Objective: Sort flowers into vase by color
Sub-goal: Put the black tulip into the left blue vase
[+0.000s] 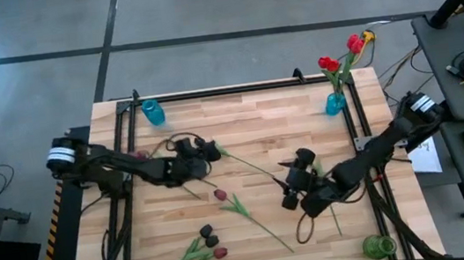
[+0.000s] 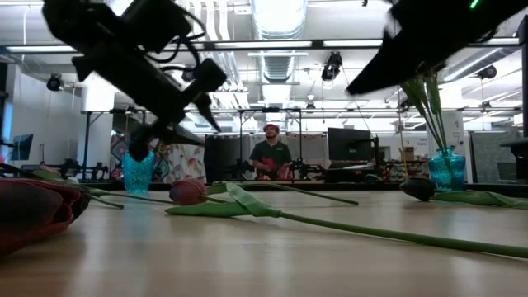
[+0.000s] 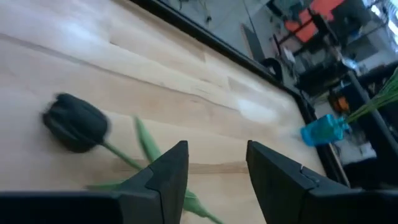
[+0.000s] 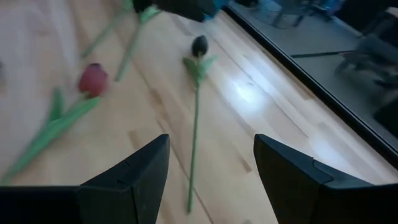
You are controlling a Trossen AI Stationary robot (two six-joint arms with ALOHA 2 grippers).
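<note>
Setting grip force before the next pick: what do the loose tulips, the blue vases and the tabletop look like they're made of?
Tulips: probably fabric or plastic, matte, with thin stiff green stems; heads hold a tidy closed shape. Blue vases: translucent, glossy, so glass or clear plastic; I can't tell which. Tabletop: light wood in jointed strips, smooth with a soft sheen.

A light wooden table (image 1: pixel 248 119) edged by a black frame carries artificial tulips lying flat: a cluster of dark and red heads (image 1: pixel 209 239) near the front left, a single maroon tulip (image 1: pixel 220 194) at mid-table, and a black tulip (image 3: pixel 76 122) on a thin stem. Small blue vases stand at the back left corner (image 1: pixel 153 113) and the back right corner (image 1: pixel 335 103), the latter holding red tulips (image 1: pixel 330 64), while a green vase (image 1: pixel 378 246) stands at the front right corner.
</note>
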